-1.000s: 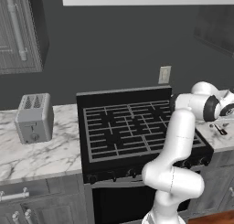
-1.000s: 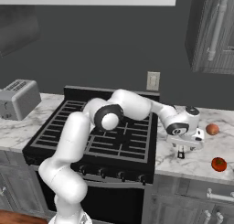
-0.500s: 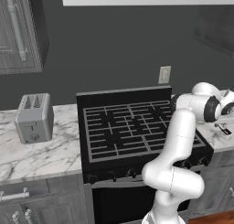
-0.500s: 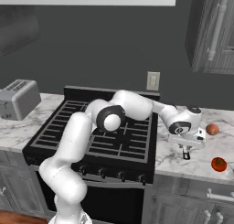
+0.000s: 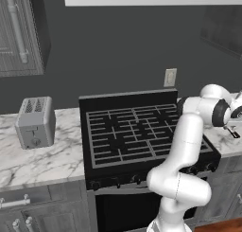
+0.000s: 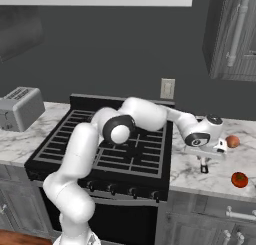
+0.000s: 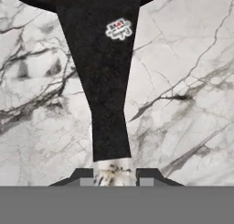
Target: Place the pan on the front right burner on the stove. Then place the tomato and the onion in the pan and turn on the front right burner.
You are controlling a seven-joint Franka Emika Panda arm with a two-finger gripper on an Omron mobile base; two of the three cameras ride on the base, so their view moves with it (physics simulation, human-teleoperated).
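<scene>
Two-finger gripper (image 7: 115, 178) is clamped on the small black frying pan's long thin handle (image 7: 107, 104), presumably so it can carry it left to the black gas stove (image 6: 107, 146).

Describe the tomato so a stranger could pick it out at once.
Start at the black stove and move to the marble counter on its right. The tomato sits near the counter's front edge, brighter red than the duller onion lying further back toward the wall.

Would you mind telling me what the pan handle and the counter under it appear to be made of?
The pan handle looks like matte black metal or coated plastic: flat, faintly speckled, with a small label. The counter looks like polished white marble or an imitation, judging by its grey veining.
</scene>
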